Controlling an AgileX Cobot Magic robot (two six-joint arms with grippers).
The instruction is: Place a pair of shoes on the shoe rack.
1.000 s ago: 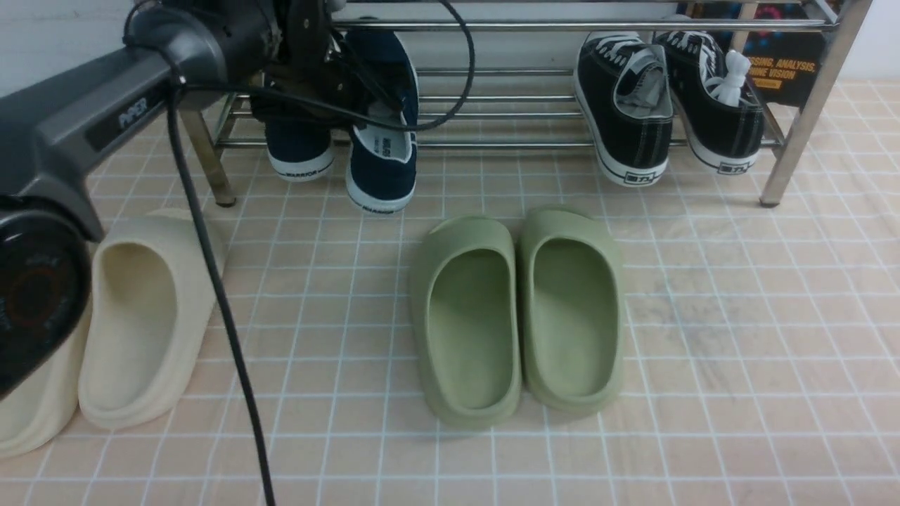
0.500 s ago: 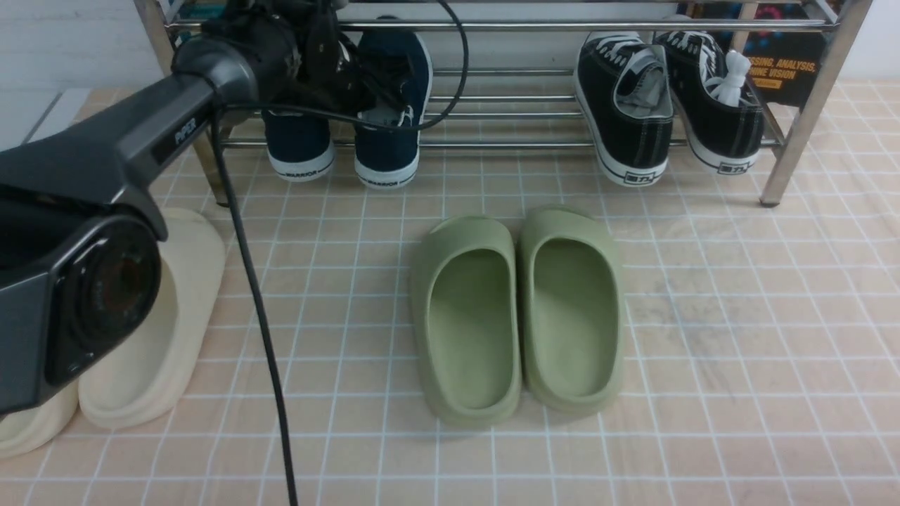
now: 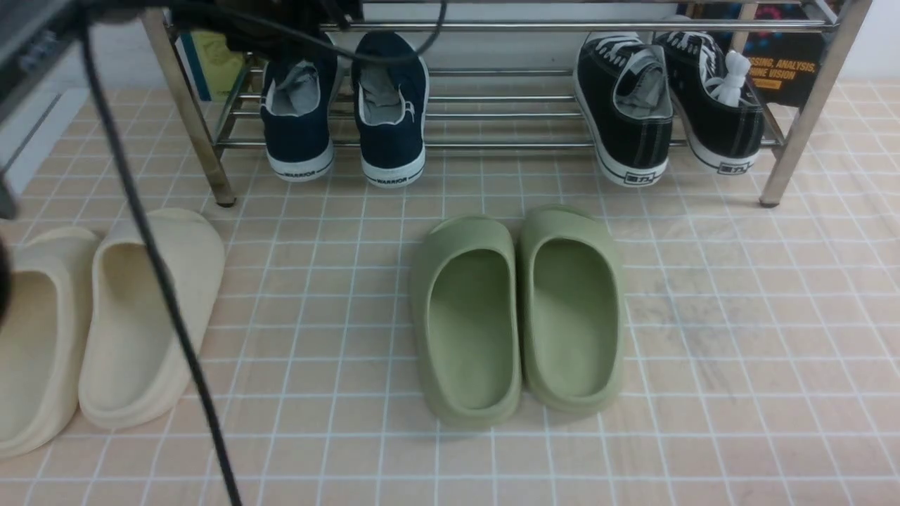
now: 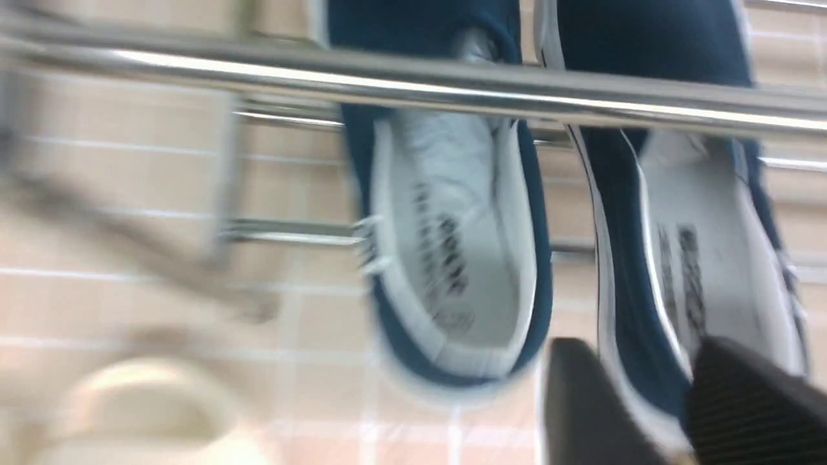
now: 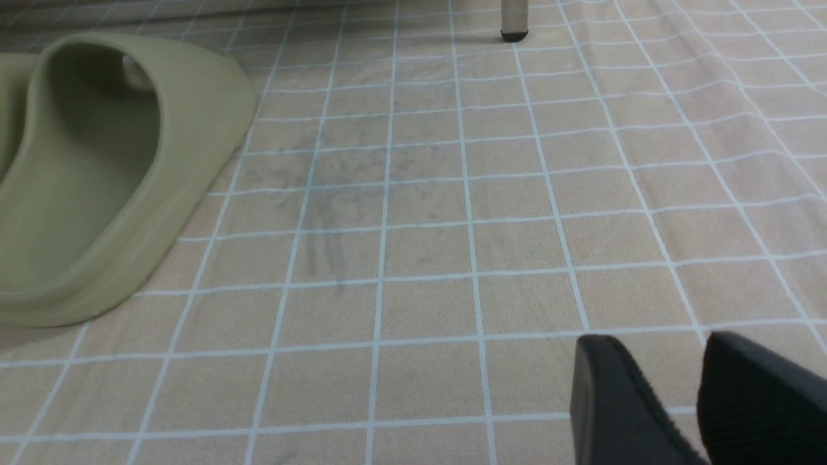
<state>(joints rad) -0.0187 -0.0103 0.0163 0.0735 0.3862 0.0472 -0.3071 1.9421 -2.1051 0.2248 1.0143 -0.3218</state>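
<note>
Two navy-blue slip-on shoes (image 3: pixel 299 133) (image 3: pixel 391 133) rest side by side on the lower rods of the steel shoe rack (image 3: pixel 527 26), at its left end, heels toward me. The left wrist view shows both from above, one shoe (image 4: pixel 452 258) beside the other (image 4: pixel 698 245), below the rack's top rail (image 4: pixel 452 84). My left gripper (image 4: pixel 639 349) hangs above them, its jaws apart and holding nothing. In the front view only the left arm (image 3: pixel 281 14) shows, at the top edge. My right gripper (image 5: pixel 656 345) stands open over bare tiled floor.
Two black lace-up sneakers (image 3: pixel 633 119) sit at the right end of the same shelf. Green slippers (image 3: pixel 517 316) (image 5: pixel 97 174) lie mid-floor and cream slippers (image 3: pixel 140 316) at the left. A black cable (image 3: pixel 155 281) hangs across the left side. A rack leg (image 5: pixel 515 19) stands ahead of the right gripper.
The left gripper set the second navy shoe down on the shelf beside the first, opened and rose up and away to the left. The right arm has not moved.
</note>
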